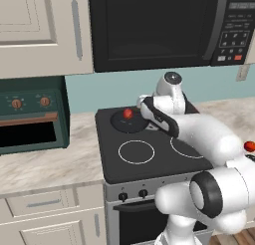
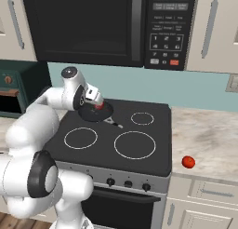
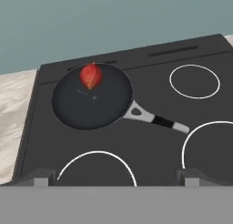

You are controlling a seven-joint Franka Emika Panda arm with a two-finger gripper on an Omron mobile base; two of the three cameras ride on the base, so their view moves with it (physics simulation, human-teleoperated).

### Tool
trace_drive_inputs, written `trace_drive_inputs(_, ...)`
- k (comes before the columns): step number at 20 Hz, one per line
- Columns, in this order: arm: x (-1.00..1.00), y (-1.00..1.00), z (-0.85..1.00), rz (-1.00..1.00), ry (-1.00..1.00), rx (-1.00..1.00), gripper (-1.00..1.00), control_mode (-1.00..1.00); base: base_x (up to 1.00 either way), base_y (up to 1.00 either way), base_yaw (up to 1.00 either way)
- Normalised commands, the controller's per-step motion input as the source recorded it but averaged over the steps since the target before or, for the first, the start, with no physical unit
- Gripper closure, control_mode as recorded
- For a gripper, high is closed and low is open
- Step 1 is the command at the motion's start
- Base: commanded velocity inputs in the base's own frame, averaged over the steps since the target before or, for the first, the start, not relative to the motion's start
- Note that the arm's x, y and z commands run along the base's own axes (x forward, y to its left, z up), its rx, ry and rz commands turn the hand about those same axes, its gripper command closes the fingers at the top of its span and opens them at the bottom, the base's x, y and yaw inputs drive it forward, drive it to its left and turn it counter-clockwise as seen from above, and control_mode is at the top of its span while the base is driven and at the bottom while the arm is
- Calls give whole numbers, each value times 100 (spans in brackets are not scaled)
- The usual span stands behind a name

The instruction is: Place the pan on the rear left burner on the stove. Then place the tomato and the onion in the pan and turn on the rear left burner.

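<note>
The gripper (image 3: 116, 177) hangs above the stove (image 3: 150, 141) with its fingers spread wide and nothing between them. Beyond it, the pan (image 3: 91, 102) sits at the rear left of the glass top, handle pointing toward the front right ring. A red onion (image 3: 91, 75) rests inside the pan near its far rim. The tomato (image 2: 188, 162) lies on the counter (image 2: 209, 135) right of the stove.

It was a home kitchen. A stove (image 2: 116, 130) with a black glass top and four white rings sat between marbled counter (image 2: 209, 135) runs at mid-frame, a black microwave (image 2: 107, 23) hung above it, cream cabinets (image 1: 40, 30) filled the upper left, and a teal backsplash (image 1: 114, 89) ran behind.
</note>
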Motion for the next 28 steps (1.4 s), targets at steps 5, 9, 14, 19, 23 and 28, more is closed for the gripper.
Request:
trace_drive_inputs(5,-43,-60,14,-3,13,0,-100,-100,0,0,0)
trace_drive_inputs(9,-43,-55,1,-4,14,0,-100,-100,0,0,0)
trace_drive_inputs(14,-38,-56,0,-5,12,0,-100,-100,0,0,0)
trace_drive_inputs(19,-25,-50,0,-5,9,-2,-100,-100,0,0,0)
trace_drive_inputs(23,-13,-44,0,-5,6,-3,-100,-100,0,0,0)
trace_drive_inputs(28,-14,-48,0,-3,4,-3,-100,-100,0,0,0)
